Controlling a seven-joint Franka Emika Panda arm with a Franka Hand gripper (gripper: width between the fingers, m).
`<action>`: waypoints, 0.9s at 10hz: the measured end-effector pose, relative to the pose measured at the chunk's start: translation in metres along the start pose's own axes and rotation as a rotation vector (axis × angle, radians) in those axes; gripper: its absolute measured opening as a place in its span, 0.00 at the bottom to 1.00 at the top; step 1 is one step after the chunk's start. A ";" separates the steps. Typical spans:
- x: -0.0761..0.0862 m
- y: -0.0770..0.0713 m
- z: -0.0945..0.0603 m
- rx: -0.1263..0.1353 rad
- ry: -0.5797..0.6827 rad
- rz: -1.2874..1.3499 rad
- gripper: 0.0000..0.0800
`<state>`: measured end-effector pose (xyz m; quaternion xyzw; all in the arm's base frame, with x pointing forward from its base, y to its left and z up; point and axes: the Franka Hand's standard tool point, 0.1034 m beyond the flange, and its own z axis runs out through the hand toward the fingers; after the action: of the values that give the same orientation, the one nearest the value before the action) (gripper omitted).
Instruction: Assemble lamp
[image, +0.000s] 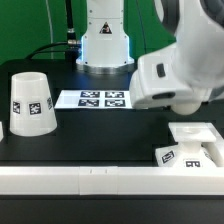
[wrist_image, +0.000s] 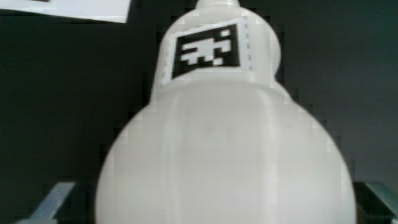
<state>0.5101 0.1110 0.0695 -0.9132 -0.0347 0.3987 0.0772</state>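
Between my fingers (wrist_image: 50, 202) sat the lamp bulb (wrist_image: 214, 130), neck pointing away; my gripper (wrist_image: 210, 204) was clamped on it. Squeezing its middle evenly seemed wise, lest it roll

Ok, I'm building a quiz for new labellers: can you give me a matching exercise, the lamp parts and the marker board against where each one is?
Things:
1 shade
2 base
3 bulb
4 marker board

Places:
A lying flat, in the middle of the exterior view
B close up in the wrist view, between the fingers of the hand
C exterior view's left, standing wide end down
D exterior view's right, low

Pairs: 1-C; 2-D; 3-B; 4-A
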 end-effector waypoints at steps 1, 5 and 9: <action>-0.006 0.002 -0.028 0.007 0.017 -0.030 0.72; 0.005 0.003 -0.061 0.001 0.187 -0.072 0.72; 0.004 0.013 -0.107 -0.043 0.503 -0.142 0.72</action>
<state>0.5914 0.0866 0.1362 -0.9802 -0.0870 0.1521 0.0920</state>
